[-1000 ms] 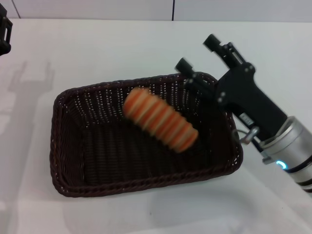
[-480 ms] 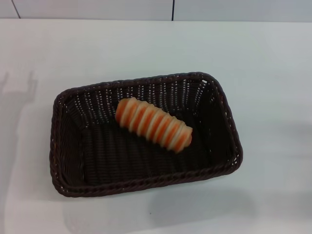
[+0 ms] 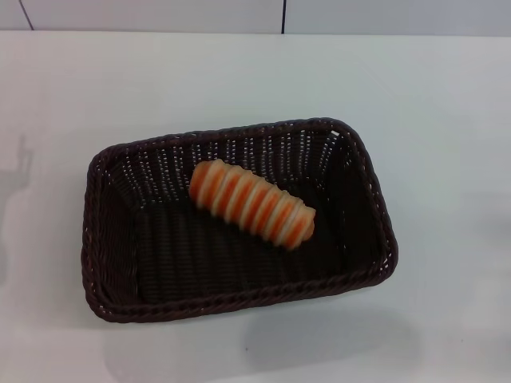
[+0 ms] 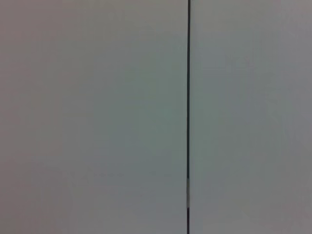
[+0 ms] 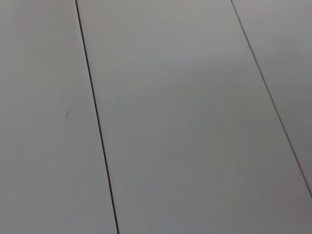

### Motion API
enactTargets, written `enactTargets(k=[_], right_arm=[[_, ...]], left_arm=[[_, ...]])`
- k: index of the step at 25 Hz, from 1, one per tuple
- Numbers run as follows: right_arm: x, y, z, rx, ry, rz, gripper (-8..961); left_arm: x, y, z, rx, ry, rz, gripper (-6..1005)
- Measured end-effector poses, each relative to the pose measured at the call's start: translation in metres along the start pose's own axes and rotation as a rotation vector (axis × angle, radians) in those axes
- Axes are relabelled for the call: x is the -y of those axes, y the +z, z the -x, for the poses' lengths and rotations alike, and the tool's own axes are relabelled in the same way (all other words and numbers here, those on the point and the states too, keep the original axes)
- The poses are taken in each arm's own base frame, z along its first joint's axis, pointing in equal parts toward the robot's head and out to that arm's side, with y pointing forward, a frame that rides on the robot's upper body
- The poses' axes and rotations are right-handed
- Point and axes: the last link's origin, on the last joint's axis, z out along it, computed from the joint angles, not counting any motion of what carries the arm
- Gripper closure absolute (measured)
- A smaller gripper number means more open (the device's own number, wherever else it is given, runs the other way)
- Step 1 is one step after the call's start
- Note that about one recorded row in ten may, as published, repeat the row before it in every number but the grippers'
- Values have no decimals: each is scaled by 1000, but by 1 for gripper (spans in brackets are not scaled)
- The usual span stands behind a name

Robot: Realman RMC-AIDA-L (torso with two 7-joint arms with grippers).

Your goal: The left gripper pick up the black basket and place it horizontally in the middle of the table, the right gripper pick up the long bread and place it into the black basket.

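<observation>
The black basket (image 3: 112, 239) lies lengthwise across the middle of the white table (image 3: 447, 120) in the head view. The long bread (image 3: 251, 204), striped orange and cream, lies inside the basket, slanted across its floor and nearer the far wall. Neither the left gripper nor the right gripper shows in any view. Both wrist views show only plain grey panels with thin dark seams.
A grey wall with a dark vertical seam (image 3: 283, 16) runs along the table's far edge. White table surface surrounds the basket on all sides.
The right gripper, open beside the basket's right end a second ago, has withdrawn out of view. The bread has settled onto the basket floor. The left arm's shadow has faded leftward.
</observation>
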Motion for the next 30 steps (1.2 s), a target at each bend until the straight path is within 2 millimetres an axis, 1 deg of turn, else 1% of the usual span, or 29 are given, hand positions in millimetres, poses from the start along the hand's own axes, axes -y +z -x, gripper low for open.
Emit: enactTargets(k=[2, 8, 11, 12, 15, 16, 17, 19, 30], right_arm=[[0, -1, 0, -2, -1, 0, 120], [-1, -1, -1, -12, -2, 9, 120], [1, -2, 1, 3, -4, 4, 121], [1, -2, 2, 12, -6, 3, 121], [1, -2, 3, 14, -13, 3, 121], [2, -3, 3, 14, -23, 1, 121], [4, -4, 3, 14, -38, -7, 121], [6, -4, 4, 13, -42, -9, 121], [5, 3, 2, 7, -51, 0, 120]], left_arm=[[2, -4, 2, 8, 3, -6, 347], [4, -5, 4, 22, 12, -8, 253], [5, -6, 5, 26, 18, -8, 207], [9, -7, 7, 40, 32, -23, 191], [11, -8, 7, 42, 31, -36, 191], [15, -10, 8, 45, 32, -54, 191], [19, -16, 10, 56, 38, -69, 191], [21, -18, 11, 58, 40, -76, 191], [24, -20, 13, 71, 50, -92, 191]])
